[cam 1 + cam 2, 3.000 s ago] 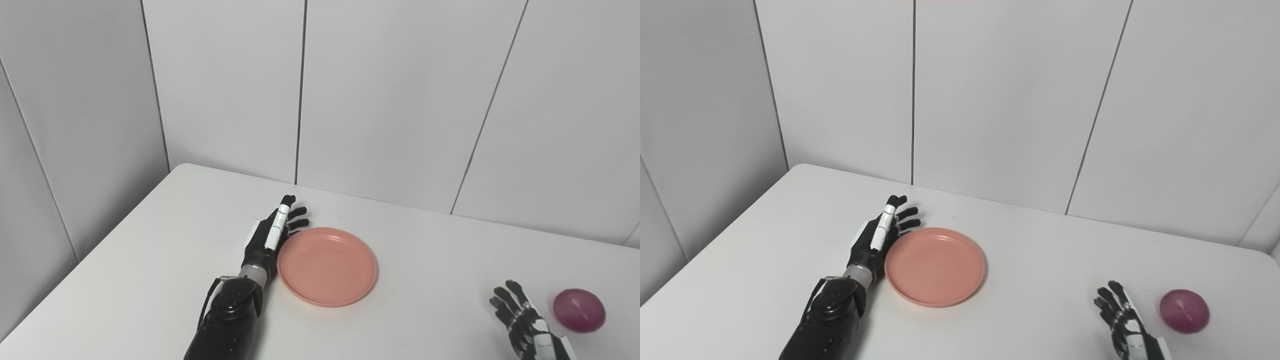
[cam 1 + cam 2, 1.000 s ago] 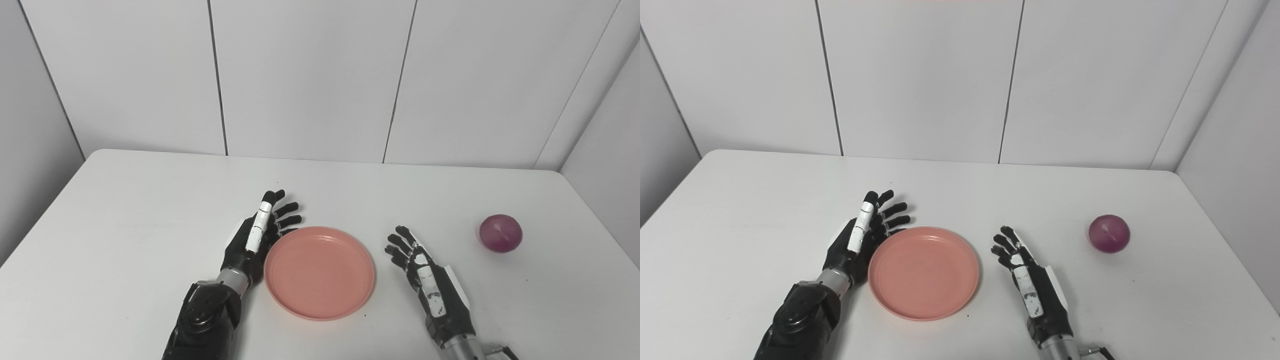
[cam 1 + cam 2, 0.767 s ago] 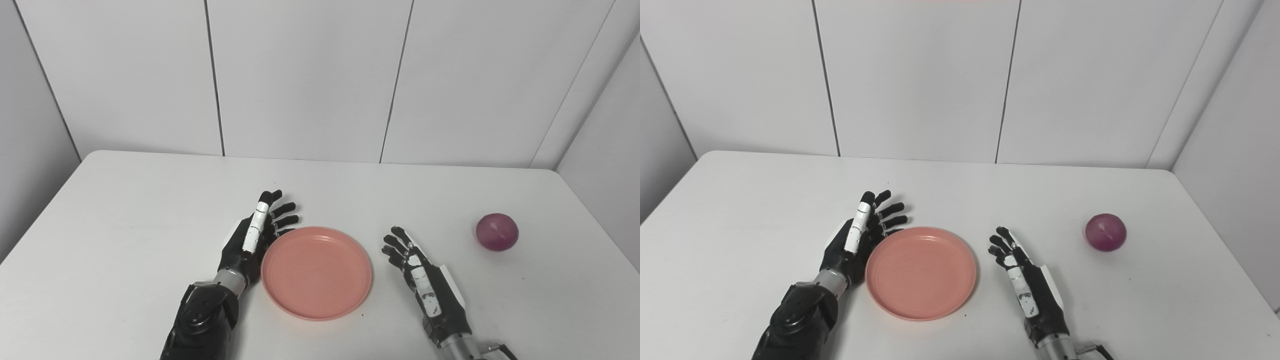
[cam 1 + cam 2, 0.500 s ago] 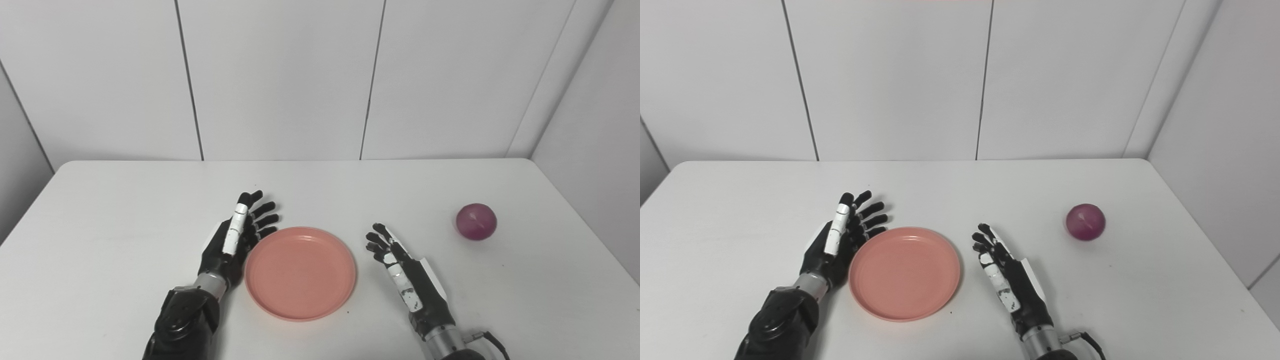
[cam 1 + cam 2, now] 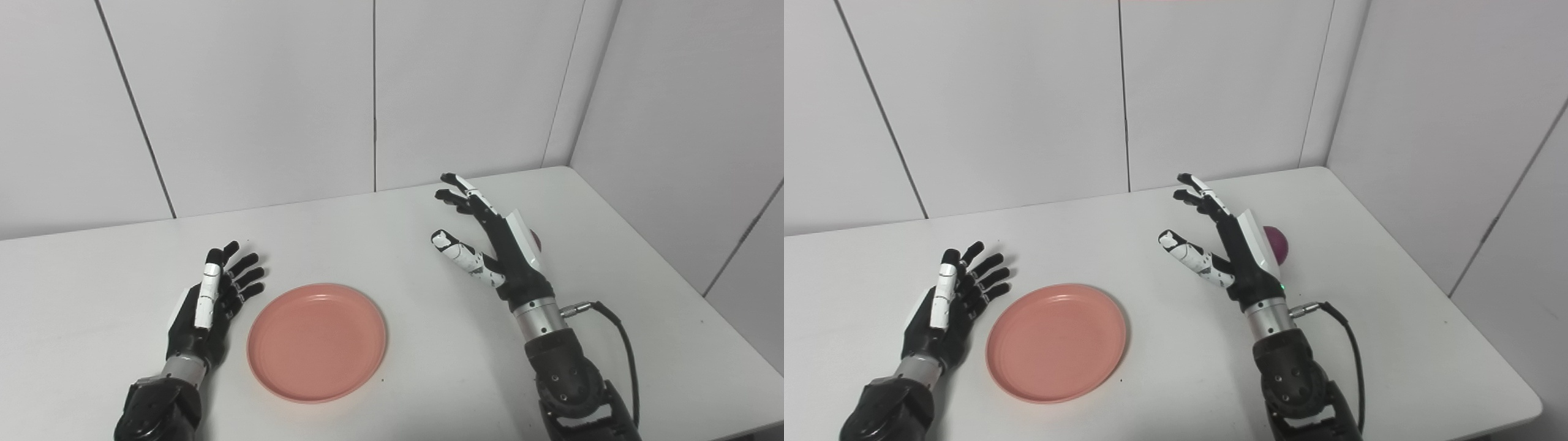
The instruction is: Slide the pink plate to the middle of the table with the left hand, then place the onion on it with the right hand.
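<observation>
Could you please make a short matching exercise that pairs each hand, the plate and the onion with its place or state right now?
Column one:
1. left hand
2. right hand
3. plate
4. onion

Column two:
A. partly hidden behind a raised hand
B. empty, lying flat on the table
C. open, low beside the plate
D. open, lifted above the table

Pairs: 1-C, 2-D, 3-B, 4-A

A round pink plate (image 5: 1056, 341) lies flat and bare; the purple onion (image 5: 1276, 242) sits well apart to its right.
</observation>
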